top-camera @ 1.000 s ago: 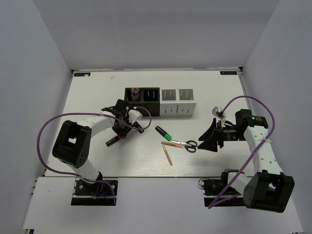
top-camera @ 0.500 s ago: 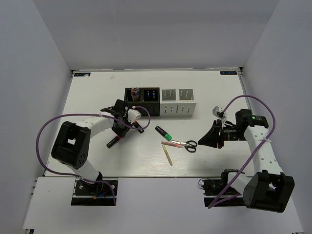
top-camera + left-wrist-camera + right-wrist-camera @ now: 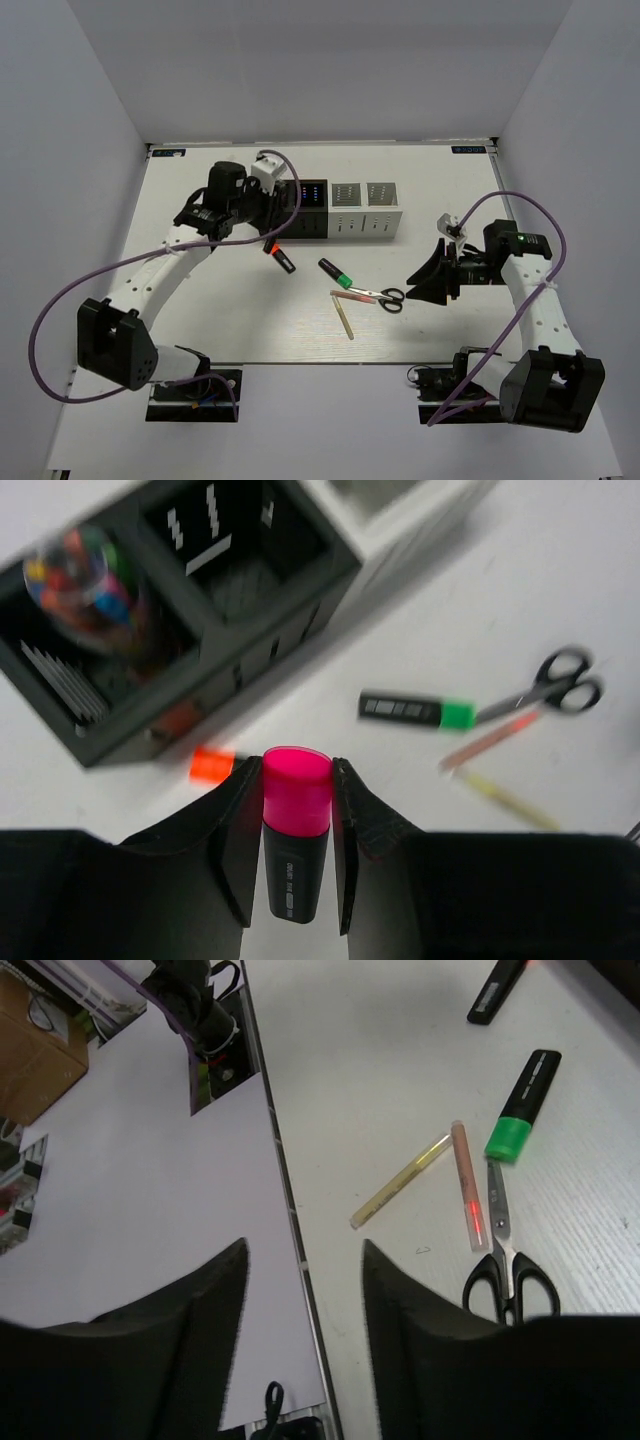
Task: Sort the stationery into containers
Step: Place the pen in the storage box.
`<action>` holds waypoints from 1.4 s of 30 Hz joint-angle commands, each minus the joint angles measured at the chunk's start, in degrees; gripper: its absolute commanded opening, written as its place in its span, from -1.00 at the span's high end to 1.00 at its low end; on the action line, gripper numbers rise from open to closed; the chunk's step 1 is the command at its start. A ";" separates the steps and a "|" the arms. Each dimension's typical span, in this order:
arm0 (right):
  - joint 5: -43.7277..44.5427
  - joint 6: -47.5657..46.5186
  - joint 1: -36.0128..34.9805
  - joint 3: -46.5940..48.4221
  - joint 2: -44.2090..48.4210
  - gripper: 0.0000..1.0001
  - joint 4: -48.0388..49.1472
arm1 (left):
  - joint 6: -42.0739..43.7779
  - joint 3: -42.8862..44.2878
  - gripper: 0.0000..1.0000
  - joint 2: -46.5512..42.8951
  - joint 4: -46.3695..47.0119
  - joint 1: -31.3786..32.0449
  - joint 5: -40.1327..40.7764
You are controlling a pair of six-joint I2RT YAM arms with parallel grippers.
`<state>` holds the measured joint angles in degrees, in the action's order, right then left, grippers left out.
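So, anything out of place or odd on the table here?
Nothing spilled or damaged. Unsorted items simply lie loose: an orange-capped highlighter in front of the black holders, a green-capped highlighter, scissors, a pink stick and a pale stick mid-table.

White-and-black arms (image 3: pixel 150 283) — looping purple cables (image 3: pixel 510 195) (green light (image 3: pixel 521 238), right)

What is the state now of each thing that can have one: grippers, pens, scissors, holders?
pink highlighter: capped, gripped
left gripper: shut on pink highlighter
right gripper: open, empty
orange highlighter: capped, lying flat
green highlighter: capped, lying flat
scissors: closed, lying flat
end black holder: holds something colourful
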<state>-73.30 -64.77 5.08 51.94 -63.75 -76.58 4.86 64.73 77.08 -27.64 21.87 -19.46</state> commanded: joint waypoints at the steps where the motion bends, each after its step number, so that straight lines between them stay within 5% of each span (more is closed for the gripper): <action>1: -1.23 2.28 -0.25 0.09 1.26 0.03 -2.70 | -10.56 0.40 1.00 2.45 14.43 0.28 -3.57; 6: -1.85 1.23 -0.33 0.26 0.20 0.13 -3.76 | -21.89 0.40 1.00 10.00 36.35 0.46 -0.67; 10: -1.94 0.18 -0.33 0.26 -0.06 0.13 -4.55 | -29.37 3.55 1.00 15.29 45.45 0.37 0.56; 20: -1.76 -0.27 -0.42 0.53 0.02 0.08 -4.90 | -39.40 10.59 1.00 24.78 52.16 -0.51 1.88; 30: -1.59 -0.97 -0.34 0.70 0.29 -0.02 -5.60 | -32.73 5.77 1.00 26.11 50.93 -0.25 4.08; 34: -1.67 -1.58 -0.60 0.70 0.20 -0.20 -5.95 | -31.15 4.36 0.98 26.02 50.40 0.02 4.35; 39: -1.59 -2.29 -0.60 0.97 0.29 -0.68 -6.48 | -28.51 4.44 0.52 25.32 48.13 0.81 3.74; 41: -1.23 -2.46 -0.51 0.97 0.64 -0.81 -6.83 | -27.02 4.36 -0.05 24.70 47.59 1.33 3.38; 42: -1.06 -2.55 -0.42 0.88 0.73 -0.81 -6.83 | -26.32 4.27 -0.16 24.61 46.81 1.42 3.38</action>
<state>-73.47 -65.78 4.80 51.94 -63.79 -76.60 -24.64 69.17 104.31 20.78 22.46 -15.55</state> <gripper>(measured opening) 0.901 0.530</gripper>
